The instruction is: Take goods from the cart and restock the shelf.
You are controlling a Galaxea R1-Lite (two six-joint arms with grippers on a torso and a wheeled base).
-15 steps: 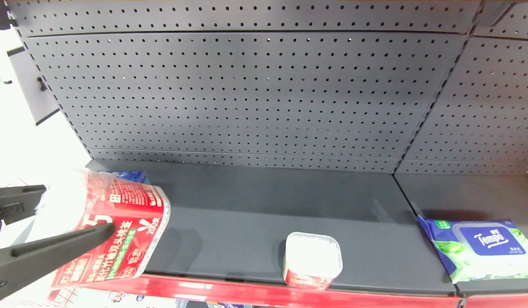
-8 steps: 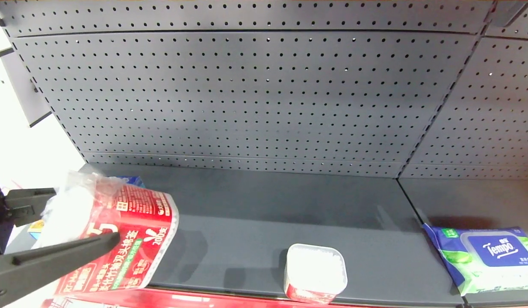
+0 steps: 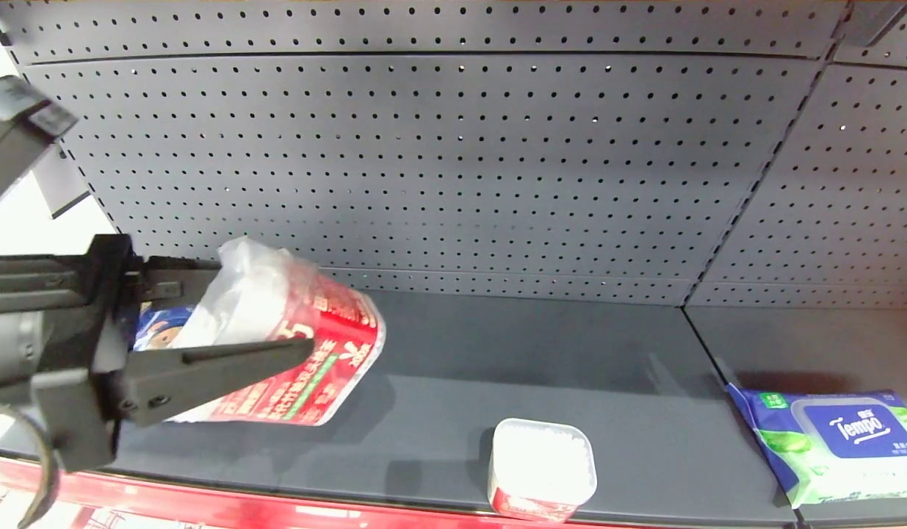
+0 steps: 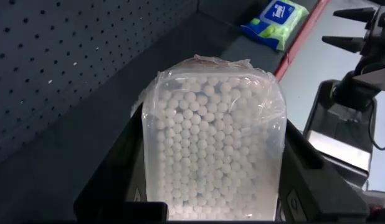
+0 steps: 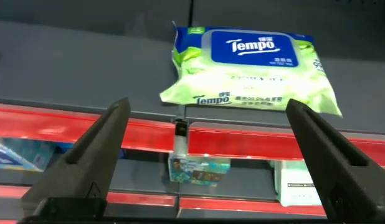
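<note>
A pack of cotton swabs (image 3: 328, 345) with a red label and clear top hangs tilted just above the left part of the dark shelf board (image 3: 497, 353). My left gripper (image 3: 269, 316) is shut on it, one finger on each side. In the left wrist view the pack (image 4: 214, 149) shows its white swab heads between the black fingers. A second tub of cotton swabs (image 3: 540, 466) stands upright near the shelf's front edge. My right gripper (image 5: 207, 104) is open with nothing in it, in front of the red shelf edge (image 5: 255, 140) below a pack of wet wipes (image 5: 255, 68).
The wet wipes (image 3: 828, 441) lie flat on the neighbouring shelf board at the right. A blue packet (image 3: 156, 327) lies behind the held pack. The perforated back panel (image 3: 453, 169) closes the rear. Between held pack and tub is bare board. More goods (image 5: 199, 169) sit on a lower shelf.
My left gripper has carried the cotton swab pack inward and to the right, from in front of the shelf edge to over the board. The head view shifted slightly.
</note>
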